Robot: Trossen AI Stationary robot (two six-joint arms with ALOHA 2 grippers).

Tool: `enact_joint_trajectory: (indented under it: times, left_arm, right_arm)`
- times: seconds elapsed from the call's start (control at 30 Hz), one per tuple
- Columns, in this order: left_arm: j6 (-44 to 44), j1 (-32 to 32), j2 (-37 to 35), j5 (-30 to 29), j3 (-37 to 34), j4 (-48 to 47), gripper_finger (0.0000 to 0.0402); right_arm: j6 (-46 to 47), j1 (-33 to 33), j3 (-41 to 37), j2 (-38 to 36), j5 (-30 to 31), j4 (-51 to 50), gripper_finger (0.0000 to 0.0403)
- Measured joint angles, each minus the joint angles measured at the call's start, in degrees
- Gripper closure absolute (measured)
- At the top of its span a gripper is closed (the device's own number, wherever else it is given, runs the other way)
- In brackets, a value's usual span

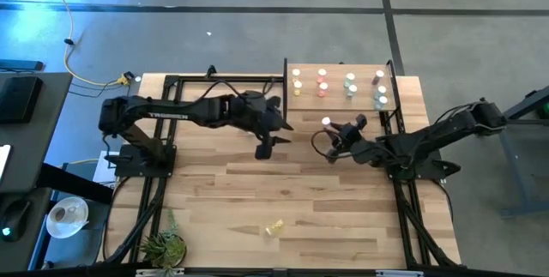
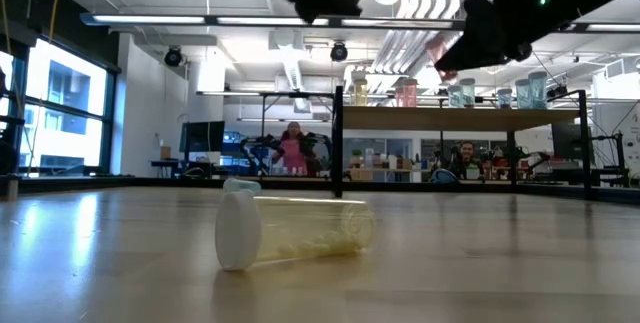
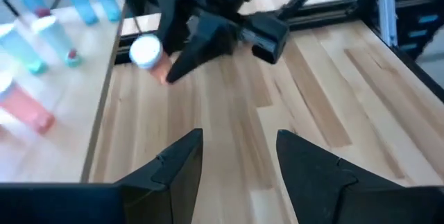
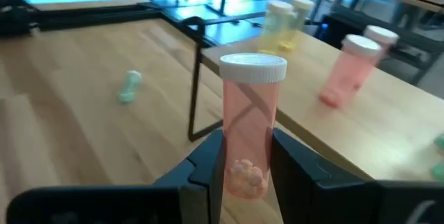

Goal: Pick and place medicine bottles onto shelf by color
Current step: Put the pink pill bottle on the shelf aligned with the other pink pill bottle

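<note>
The right gripper (image 4: pixel 244 165) has its fingers (image 4: pixel 208 161) clamped on a pink bottle (image 4: pixel 248 123) with a white cap, held upright above the counter (image 1: pixel 343 217) just beside the shelf's (image 1: pixel 339 101) near edge. On the shelf stand other bottles in rows by color: yellow (image 1: pixel 297 81), pink-red (image 1: pixel 322 82), teal-green (image 1: pixel 350 84), and more at the end farthest from the yellow row. The left gripper (image 1: pixel 264 147) hangs over the counter, a little way from the shelf and empty, its fingers (image 3: pixel 173 165) standing apart. A yellow bottle (image 2: pixel 290 230) lies on its side on the counter, well apart from the shelf, and a teal bottle (image 4: pixel 129 87) also lies on the counter to the left of the shelf.
</note>
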Motion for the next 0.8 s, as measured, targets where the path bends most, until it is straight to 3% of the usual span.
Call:
enact_joint_trajectory:
  times: [0.23,0.4,0.53,0.8]
  left_arm:
    - [-1.9,4.07,-4.8,6.1,-13.28,15.04,0.0229]
    - [-1.96,6.07,-6.37,6.35,-18.89,20.92,0.0229]
    - [-1.18,8.01,-7.43,6.31,-21.33,22.97,0.0229]
    - [-0.02,11.23,-7.85,6.32,-21.5,22.76,0.0229]
  right_arm:
    - [3.72,-0.72,0.0,2.75,1.81,-1.21,0.0318]
    - [8.05,-1.16,0.0,6.39,5.72,-1.79,0.0318]
    - [11.59,-1.16,0.0,9.37,8.99,-1.73,0.0318]
    - [17.39,-1.05,0.0,11.08,9.24,-1.87,0.0318]
